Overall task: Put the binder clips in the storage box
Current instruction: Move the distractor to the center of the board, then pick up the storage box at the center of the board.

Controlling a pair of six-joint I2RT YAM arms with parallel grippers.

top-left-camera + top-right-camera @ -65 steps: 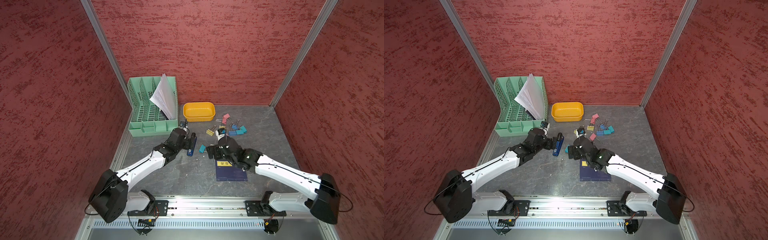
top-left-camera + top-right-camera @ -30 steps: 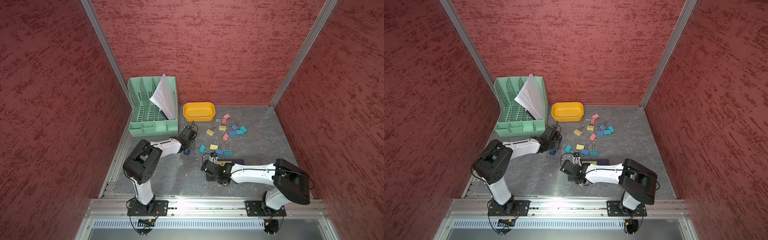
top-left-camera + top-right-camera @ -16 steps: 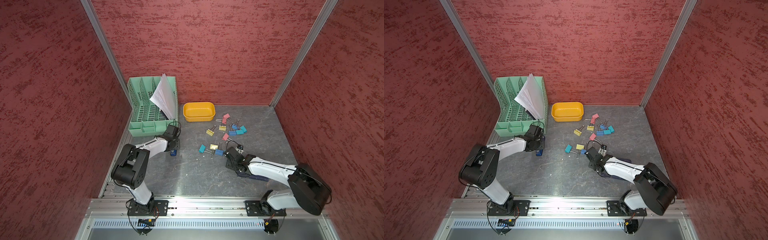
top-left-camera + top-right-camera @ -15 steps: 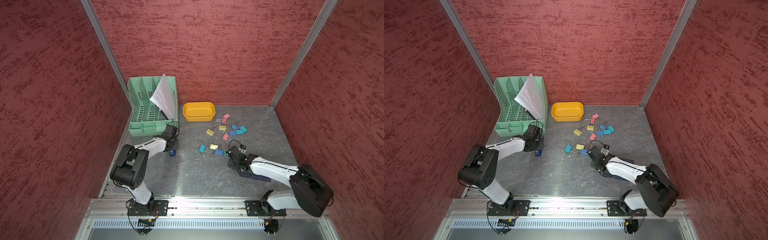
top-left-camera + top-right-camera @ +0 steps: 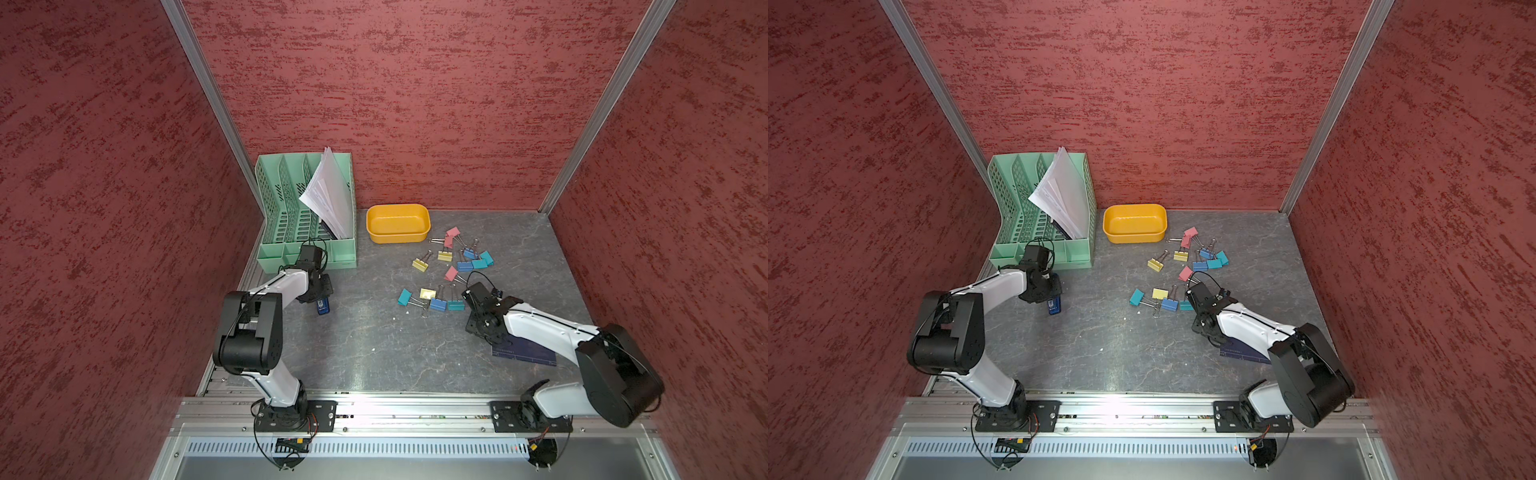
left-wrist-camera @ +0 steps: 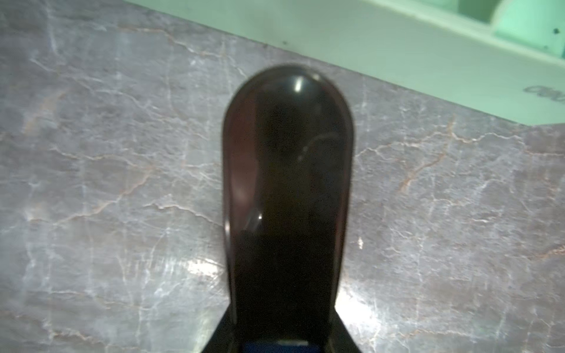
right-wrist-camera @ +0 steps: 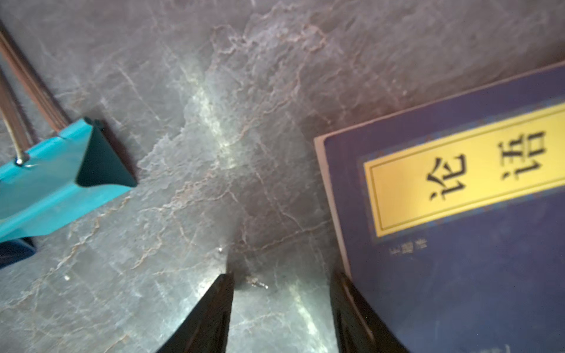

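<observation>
Right wrist view: my right claw [image 7: 281,275], partly open, holds nothing.
It hangs between a teal binder clip [image 7: 55,171] and a blue book [image 7: 458,214], having just moved the book aside. The binder clips [image 5: 444,255] lie right of the empty yellow storage box [image 5: 397,239], nearer. My left claw [image 5: 319,291] is closed on the stapler [image 5: 324,306], perhaps to move it away.

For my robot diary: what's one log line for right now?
left gripper: shut on stapler | right gripper: open, empty, beside book | binder clips: on table | storage box: empty
</observation>
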